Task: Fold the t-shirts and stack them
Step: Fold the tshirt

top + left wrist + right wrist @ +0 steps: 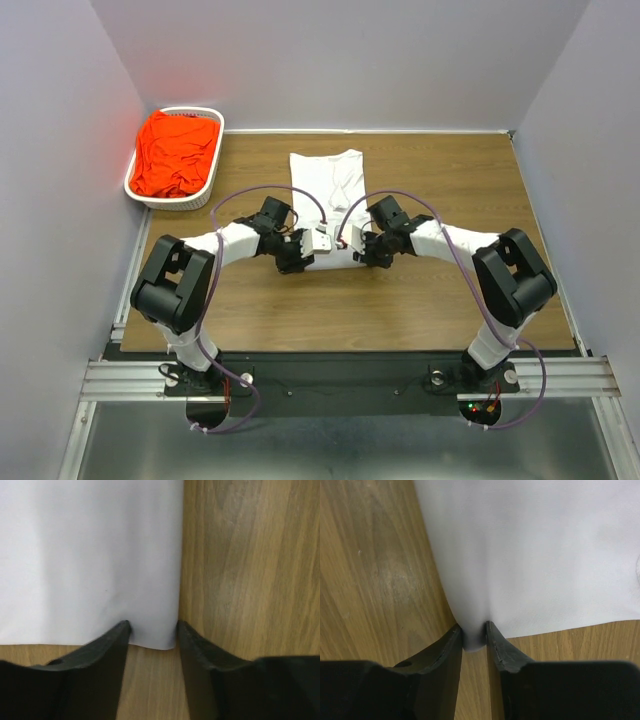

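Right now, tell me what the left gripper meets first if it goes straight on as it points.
The white t-shirt: its near corner lies between the open jaws of the left gripper, so the gripper would push into that cloth at once. Whether it touches the cloth yet is unclear.

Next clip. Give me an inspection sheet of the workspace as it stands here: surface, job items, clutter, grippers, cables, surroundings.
Surface: wooden table, brown, level.
Job's things: white t-shirt lying flat mid-table; orange-red t-shirt crumpled in the white basket at the far left corner.
Clutter: nothing seen.
Grippers: left gripper open, fingers straddling a near hem corner; right gripper pinching the other hem corner, cloth bunched between its fingers.
Cables: purple cables loop above both arms.
Surroundings: pale walls on three sides; metal rail at the near edge.
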Tool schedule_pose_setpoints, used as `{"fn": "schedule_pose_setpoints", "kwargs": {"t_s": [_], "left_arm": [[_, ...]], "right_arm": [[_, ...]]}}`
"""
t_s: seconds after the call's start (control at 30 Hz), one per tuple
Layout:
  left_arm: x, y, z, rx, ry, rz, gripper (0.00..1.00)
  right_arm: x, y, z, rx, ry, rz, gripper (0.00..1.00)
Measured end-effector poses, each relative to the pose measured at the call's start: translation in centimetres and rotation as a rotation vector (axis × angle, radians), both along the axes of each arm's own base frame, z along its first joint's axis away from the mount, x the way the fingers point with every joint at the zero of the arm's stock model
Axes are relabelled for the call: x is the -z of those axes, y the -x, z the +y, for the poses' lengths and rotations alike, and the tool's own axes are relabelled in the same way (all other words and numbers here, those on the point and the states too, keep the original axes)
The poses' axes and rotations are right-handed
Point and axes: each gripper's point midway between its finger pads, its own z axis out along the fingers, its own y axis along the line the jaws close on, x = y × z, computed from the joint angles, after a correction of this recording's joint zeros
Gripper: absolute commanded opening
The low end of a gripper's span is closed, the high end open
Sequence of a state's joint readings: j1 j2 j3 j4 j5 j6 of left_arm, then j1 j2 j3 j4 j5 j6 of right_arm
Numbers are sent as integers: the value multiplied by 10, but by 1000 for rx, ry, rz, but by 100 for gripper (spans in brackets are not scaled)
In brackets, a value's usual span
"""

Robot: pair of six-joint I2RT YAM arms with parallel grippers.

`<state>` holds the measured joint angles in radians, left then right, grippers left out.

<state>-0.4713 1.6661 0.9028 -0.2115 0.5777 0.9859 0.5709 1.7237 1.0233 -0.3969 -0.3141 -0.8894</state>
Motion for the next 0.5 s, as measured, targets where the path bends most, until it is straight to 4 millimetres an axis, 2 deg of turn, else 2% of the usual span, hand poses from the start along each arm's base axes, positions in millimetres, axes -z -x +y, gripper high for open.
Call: {"fn": "schedule_pose_setpoints", "kwargs": {"t_s": [0.03,0.07,0.1,0.13,0.33,0.43,0.5], "left_arm": [[-1,-2,-1,-4,0,-3,31],[-1,-5,-2,-5,0,-7,22],[-1,-7,-2,-6,0,-10,14],[-2,-10,-3,-14,1,-12,1],[-14,-16,-2,-44,2,10,0],[-37,-31,-5,-56,15,-13,0],[-55,-40,-7,-59,29,-43,0]], "right_arm": [[1,-2,0,5,0,-5,12],[1,-4,1,4,0,-12,4],[1,-5,1,12,0,-16,1],[0,-7,1,17,-2,-24,1],[-2,-11,0,73,-8,-18,1],[-13,-19,-1,115,-20,-16,1],[-29,-30,-1,138,-37,-37,1]]}}
